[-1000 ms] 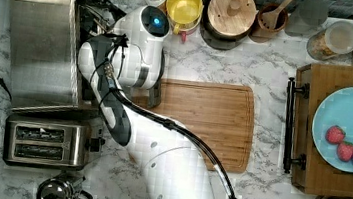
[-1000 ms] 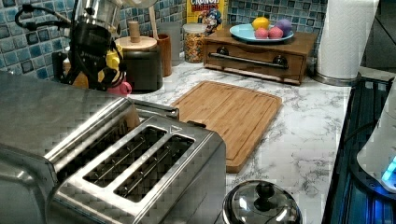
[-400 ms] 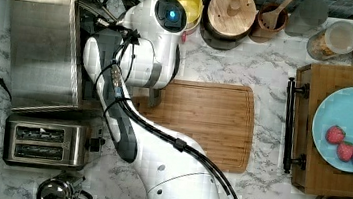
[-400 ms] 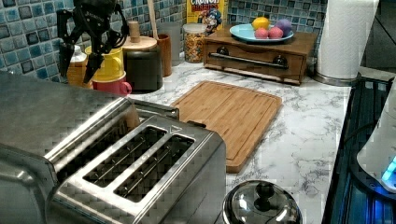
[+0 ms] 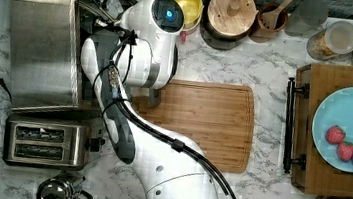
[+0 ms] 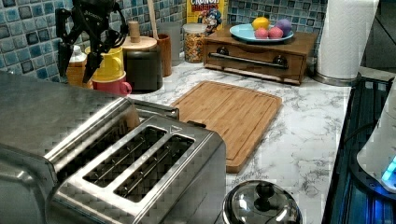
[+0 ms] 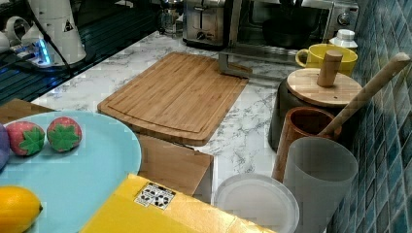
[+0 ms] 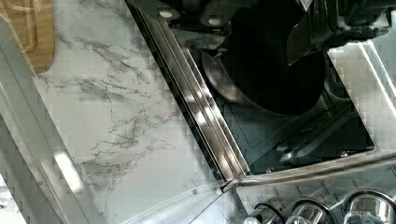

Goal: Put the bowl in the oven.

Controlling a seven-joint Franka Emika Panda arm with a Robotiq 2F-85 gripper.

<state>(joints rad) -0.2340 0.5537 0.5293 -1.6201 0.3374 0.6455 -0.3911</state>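
Brushed steel oven [image 5: 45,44], matt black bowl [image 8: 275,60], wooden board [image 5: 202,120], glossy marble counter [image 5: 274,60]

The bowl [image 8: 275,60] is black. The oven [image 5: 40,43] is shiny silver, and so is the toaster [image 5: 46,143] at 6 o'clock from it in the top view. The counter [image 5: 274,65] is white with grey wavy lines. The cutting board [image 5: 202,120] is light brown wood. The plate [image 5: 347,126] at 3 o'clock from it is light blue. The mug [image 6: 108,65] is yellow. The wall tiles [image 6: 28,28] are blue. The arm [image 5: 151,41] is white.
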